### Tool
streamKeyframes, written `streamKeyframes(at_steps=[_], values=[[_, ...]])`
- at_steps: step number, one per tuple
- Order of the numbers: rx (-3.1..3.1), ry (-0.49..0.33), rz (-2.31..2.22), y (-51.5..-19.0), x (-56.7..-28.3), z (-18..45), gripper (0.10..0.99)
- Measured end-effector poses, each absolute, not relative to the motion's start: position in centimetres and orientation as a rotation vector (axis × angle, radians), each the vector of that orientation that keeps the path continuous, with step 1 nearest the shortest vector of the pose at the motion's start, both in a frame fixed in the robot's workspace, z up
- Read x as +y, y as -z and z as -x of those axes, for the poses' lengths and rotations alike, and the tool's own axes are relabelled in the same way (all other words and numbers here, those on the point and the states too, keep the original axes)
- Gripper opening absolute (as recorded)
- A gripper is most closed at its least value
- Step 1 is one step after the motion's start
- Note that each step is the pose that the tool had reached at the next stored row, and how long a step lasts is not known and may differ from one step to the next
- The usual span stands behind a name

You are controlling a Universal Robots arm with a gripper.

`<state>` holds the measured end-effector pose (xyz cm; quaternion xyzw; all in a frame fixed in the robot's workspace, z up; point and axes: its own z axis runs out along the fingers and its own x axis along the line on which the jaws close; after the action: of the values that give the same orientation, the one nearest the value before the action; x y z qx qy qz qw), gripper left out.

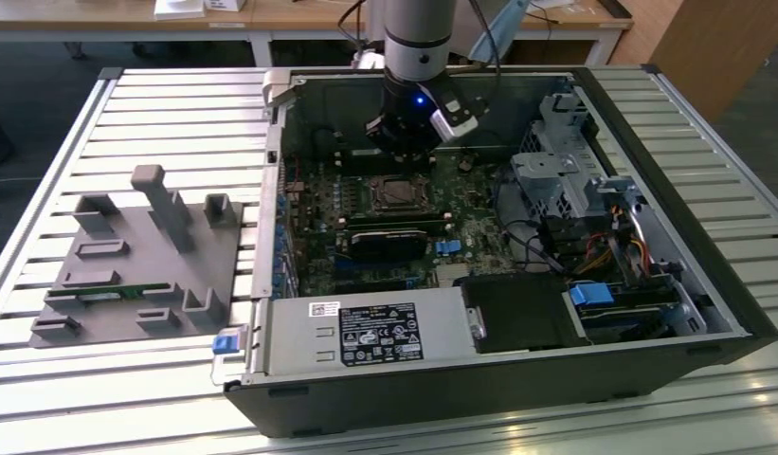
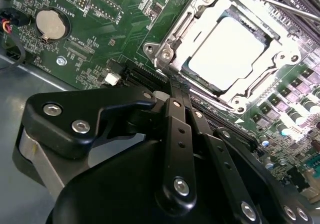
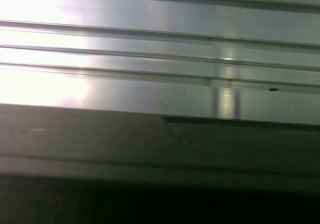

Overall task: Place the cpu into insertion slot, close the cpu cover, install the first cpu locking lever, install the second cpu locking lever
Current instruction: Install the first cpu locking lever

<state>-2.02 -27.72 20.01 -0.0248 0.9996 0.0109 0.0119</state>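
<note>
An open black desktop computer case [image 1: 642, 313] lies on its side on a ribbed silver metal tabletop [image 1: 173, 104], its green motherboard [image 1: 351, 227] facing up. The arm reaches down into the case from the far side, and its black claw [image 1: 407, 142] hangs just above the board, near the socket.

In the second wrist view, the claw [image 2: 172, 82] shows its two slim black fingers [image 2: 180, 129] pressed together with no gap between them and nothing held; their tips sit just beside the corner of the socket frame.

The small flat square cpu with a dull silver-grey metal top [image 2: 227, 52] lies seated inside the square insertion slot [image 1: 396, 192]. The thin grey metal cpu cover [image 2: 250, 87] lies flat around it, the chip's top showing through its large window. A round silver coin battery [image 2: 51, 24] sits on the board, well apart from the socket.

On the tabletop, at the exterior view's left, a grey plastic fixture block [image 1: 142, 270] stands beside the case.
</note>
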Motion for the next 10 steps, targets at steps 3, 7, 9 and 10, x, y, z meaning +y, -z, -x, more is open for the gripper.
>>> streamKeyframes(at_steps=[3,7,9,10], values=[[3.117,-0.027,0.077,-19.86,-27.67,1.95,0.106],[3.117,-0.024,0.077,-19.68,-27.56,1.91,0.106],[3.117,-0.024,0.077,-19.64,-27.52,1.9,0.106],[3.117,-0.025,0.077,-19.63,-27.5,1.89,0.106]])
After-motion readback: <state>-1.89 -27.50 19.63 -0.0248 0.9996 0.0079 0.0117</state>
